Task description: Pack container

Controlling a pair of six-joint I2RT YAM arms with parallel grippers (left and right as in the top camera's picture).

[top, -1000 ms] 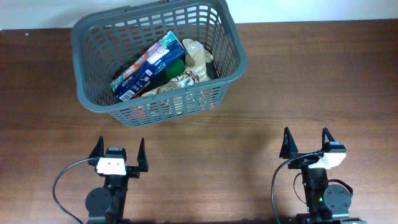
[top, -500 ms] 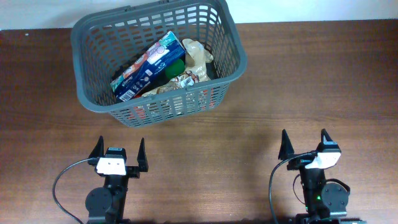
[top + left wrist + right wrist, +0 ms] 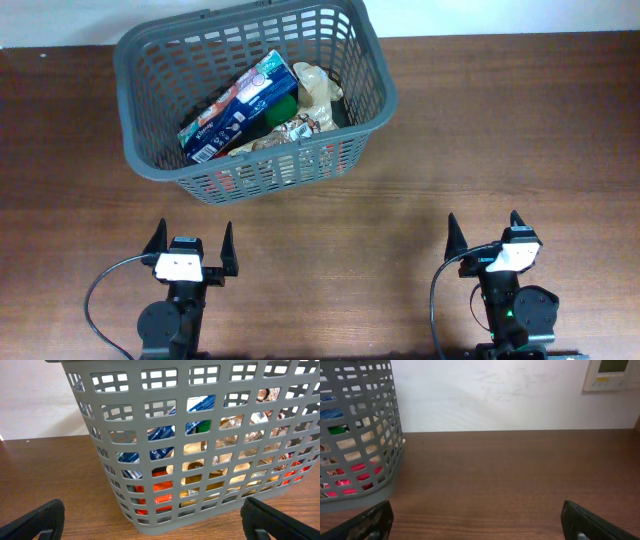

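Standing container (image 3: 258,176): sat on the table (image 3: 480,120), far side, left of centre.
Contents: a blue box (image 3: 240,105) lay on top; its lettering was too small to read.
Left gripper (image 3: 193,232): spread wide, empty.
Right gripper (image 3: 483,222): spread wide, empty.

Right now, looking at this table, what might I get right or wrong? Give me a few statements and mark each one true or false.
1. The basket stands on the table. True.
2. The basket is empty. False: a blue box and some packets lie in it.
3. The left gripper and the right gripper are both open. True.
4. The right gripper holds the blue box. False: it holds nothing; the box lies in the basket.
5. The basket is nearer the right gripper. False: it is nearer the left gripper.
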